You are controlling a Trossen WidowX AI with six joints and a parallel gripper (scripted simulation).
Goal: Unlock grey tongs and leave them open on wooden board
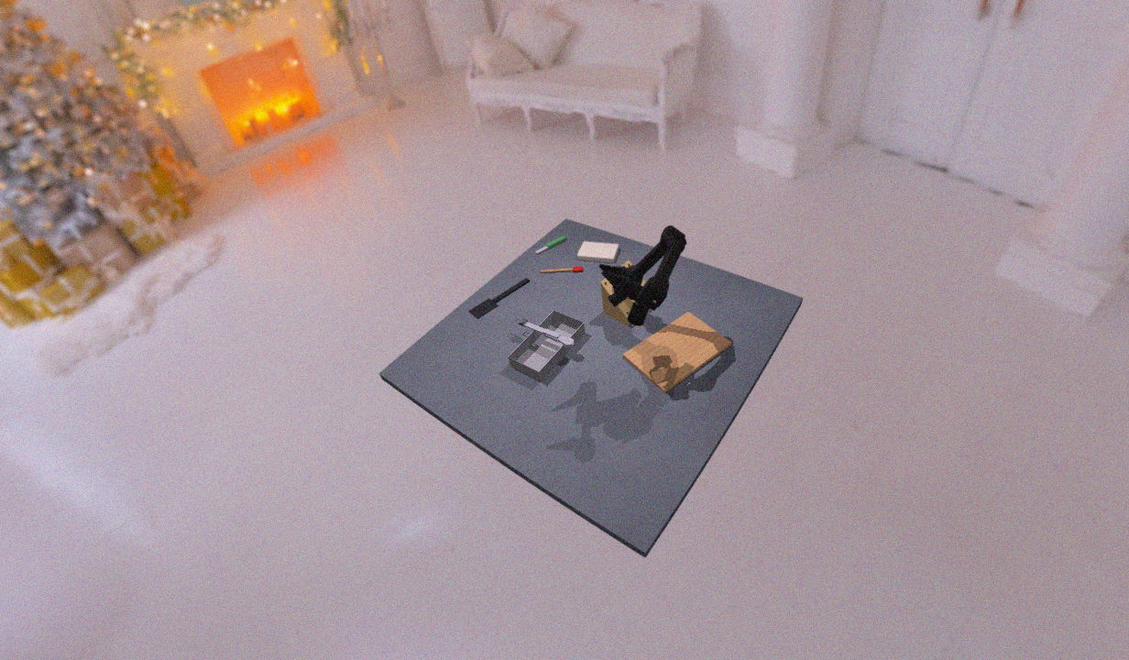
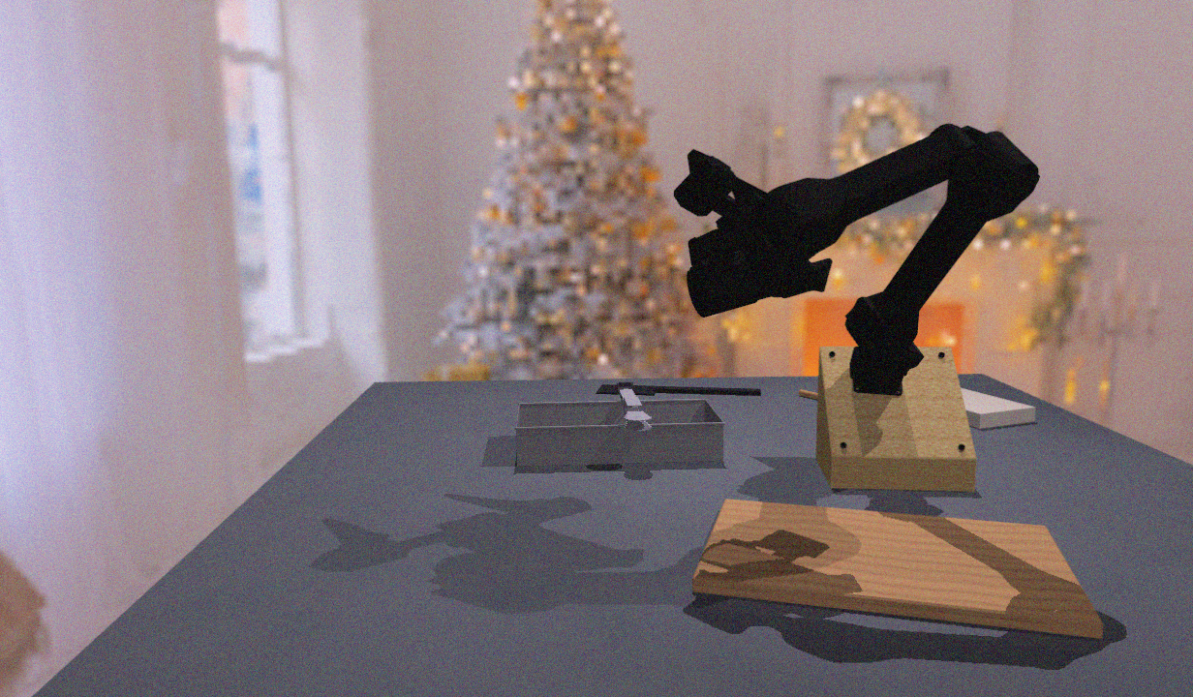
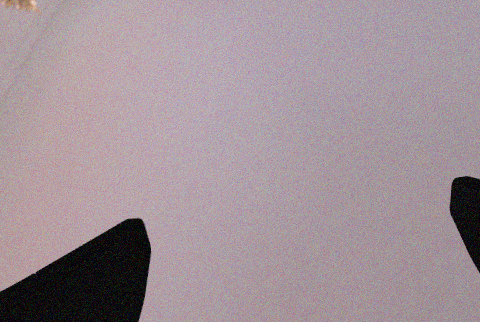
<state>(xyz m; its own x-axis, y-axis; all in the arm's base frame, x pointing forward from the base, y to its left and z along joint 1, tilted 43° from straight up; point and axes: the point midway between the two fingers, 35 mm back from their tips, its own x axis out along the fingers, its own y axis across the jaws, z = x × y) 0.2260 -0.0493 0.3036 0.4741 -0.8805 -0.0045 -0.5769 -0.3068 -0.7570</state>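
Observation:
The grey tongs (image 1: 544,335) (image 2: 634,407) lie across the rims of the grey roasting tin (image 1: 525,368) (image 2: 574,448). Their arms look close together. The wooden board (image 1: 693,359) (image 2: 930,567) lies on the table with nothing on it but shadows of the arm. My gripper (image 3: 303,218) is open and empty, with its two black fingers far apart in the wrist view. It is raised above the table, away from the tongs, and its fingertips are hard to make out in the top and exterior views. The wrist view shows neither tongs, tin nor board.
My arm stands on a wooden base block (image 1: 613,306) (image 2: 903,472) behind the board and to the right of the tin in the exterior view. A black spatula (image 1: 484,308) (image 2: 713,391), a red-ended tool (image 1: 577,269), a green-handled tool (image 1: 556,240) and a white block (image 1: 597,251) (image 2: 1003,413) lie farther back on the table.

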